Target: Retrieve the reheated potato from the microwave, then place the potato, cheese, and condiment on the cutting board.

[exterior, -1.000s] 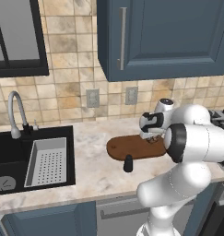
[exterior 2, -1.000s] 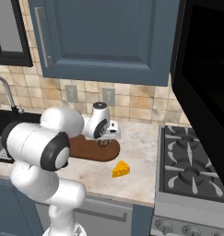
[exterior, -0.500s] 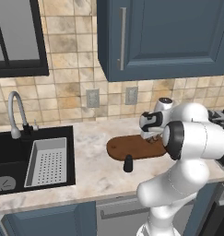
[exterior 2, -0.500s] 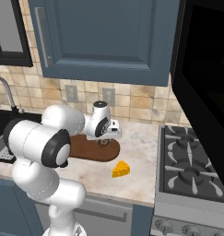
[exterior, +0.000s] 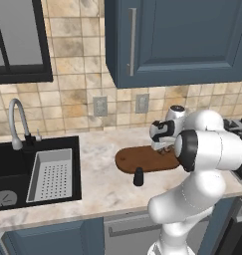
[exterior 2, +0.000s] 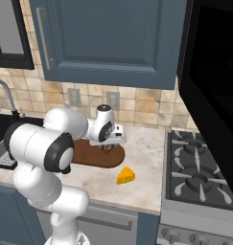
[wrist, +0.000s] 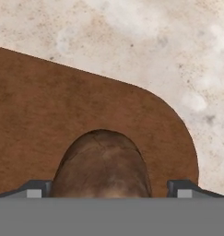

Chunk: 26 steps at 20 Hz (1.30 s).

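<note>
On the surface, the board has the potato sitting on it, fingers spread wide and let go. Potato step looks done; next up, cheese and bottle.

Countertop: pale mottled stone. Cutting board lies flat on it, serving as the reference. Condiment stands upright on the stone just beside the board's front edge. Cheese rests on the stone near the board's stove-side end, apart from it.
</note>
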### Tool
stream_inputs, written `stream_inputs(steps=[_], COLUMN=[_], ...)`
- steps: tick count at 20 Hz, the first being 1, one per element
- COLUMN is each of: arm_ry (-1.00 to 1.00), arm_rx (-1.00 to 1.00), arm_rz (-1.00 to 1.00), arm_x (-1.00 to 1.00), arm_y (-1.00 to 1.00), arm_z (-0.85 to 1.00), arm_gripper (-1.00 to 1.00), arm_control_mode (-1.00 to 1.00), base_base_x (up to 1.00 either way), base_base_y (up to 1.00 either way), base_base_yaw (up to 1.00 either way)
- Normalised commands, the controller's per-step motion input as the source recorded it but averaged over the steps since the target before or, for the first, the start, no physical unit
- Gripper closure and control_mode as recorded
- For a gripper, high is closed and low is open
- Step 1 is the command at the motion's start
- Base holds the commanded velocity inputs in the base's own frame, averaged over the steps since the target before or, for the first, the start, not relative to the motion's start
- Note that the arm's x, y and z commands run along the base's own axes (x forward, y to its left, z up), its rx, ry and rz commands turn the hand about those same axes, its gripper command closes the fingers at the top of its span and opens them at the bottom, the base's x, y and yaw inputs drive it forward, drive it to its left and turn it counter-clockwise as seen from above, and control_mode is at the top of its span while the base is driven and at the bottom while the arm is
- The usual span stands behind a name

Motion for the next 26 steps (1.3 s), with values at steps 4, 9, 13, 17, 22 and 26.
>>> stream_inputs(steps=[4,9,13,17,22,26], arm_ry=[-0.05,-0.03,-0.02,-0.02,-0.03,-0.04], arm_rx=[0.0,0.0,0.0,0.0,0.0,0.0], arm_rz=[0.0,0.0,0.0,-0.02,-0.04,-0.03], arm_x=[-0.09,-0.1,-0.16,-0.13,-0.08,0.0], arm_y=[0.0,0.0,0.0,0.0,0.01,0.0], arm_z=[-0.2,-0.12,-0.03,0.0,0.0,0.04], arm_gripper=[-1.0,-1.0,-1.0,-1.0,-1.0,-1.0], arm_control_mode=[-1.0,-1.0,-1.0,-1.0,-1.0,-1.0], base_base_x=[0.0,0.0,0.0,0.0,0.0,0.0], base_base_y=[0.0,0.0,0.0,0.0,0.0,0.0], base_base_yaw=[0.0,0.0,0.0,0.0,0.0,0.0])
